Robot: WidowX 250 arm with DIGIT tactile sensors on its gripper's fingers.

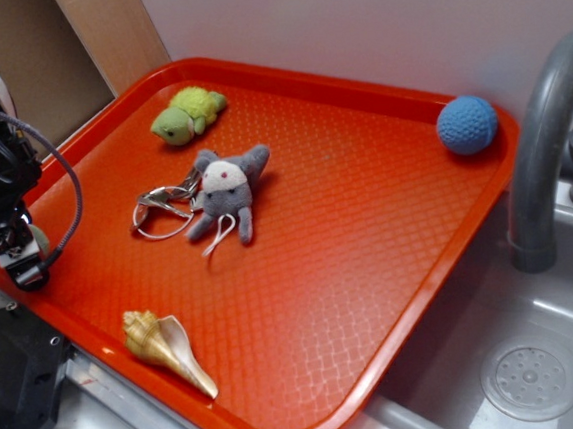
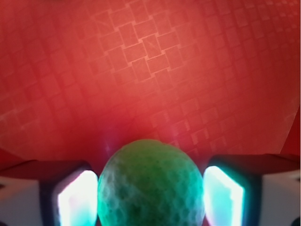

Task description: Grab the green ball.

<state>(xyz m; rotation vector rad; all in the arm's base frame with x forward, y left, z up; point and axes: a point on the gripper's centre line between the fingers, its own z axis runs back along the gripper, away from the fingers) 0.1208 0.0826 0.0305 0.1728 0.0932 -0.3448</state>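
The green ball, dimpled and pale mint, fills the gap between my two fingers in the wrist view, and both lit pads lie against its sides. My gripper is shut on it, low over the red tray. In the exterior view the gripper stands at the tray's left edge. Only a pale sliver of the green ball shows beside the fingers there.
On the red tray lie a yellow-green plush turtle, a grey plush toy with a metal key ring, a seashell at the near edge and a blue ball in the far right corner. A grey faucet and sink stand to the right.
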